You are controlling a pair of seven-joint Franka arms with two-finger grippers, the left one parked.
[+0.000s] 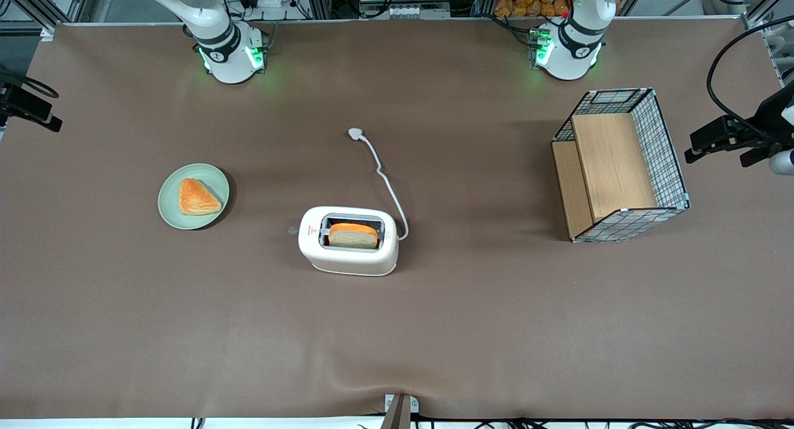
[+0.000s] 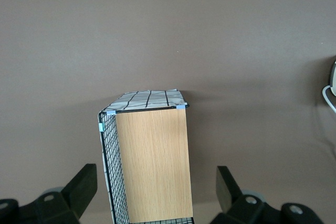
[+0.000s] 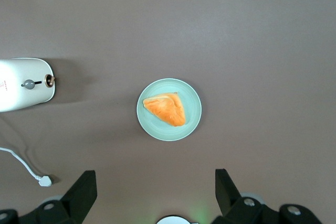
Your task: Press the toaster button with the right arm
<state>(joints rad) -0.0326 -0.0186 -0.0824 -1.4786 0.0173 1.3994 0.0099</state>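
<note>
Brown, matte cloth with faint creases covers the tabletop (image 1: 434, 330). Near the middle of the front frame stands the toaster (image 1: 347, 258), a glossy cream-white box with rounded corners. Its metal-rimmed slot holds a bread slice (image 1: 353, 235) with an orange crust. The toaster button (image 1: 293, 230), a small round grey knob, juts from the narrow end that faces the working arm's end of the tabletop. A thin white cord (image 1: 388, 181) curls up the frame to a flat plug (image 1: 355, 132).

A round pale-green plate (image 1: 170, 212) carries a triangular golden pastry (image 1: 198, 196), which is possibly flaky. A wire-mesh basket (image 1: 667, 150) with wooden panels lies toward the parked arm's end.

The right arm (image 1: 217, 38) rises out of the upper edge. Its claw (image 3: 155, 179) hangs high above the plate with its black fingers spread wide, well apart from the button.
</note>
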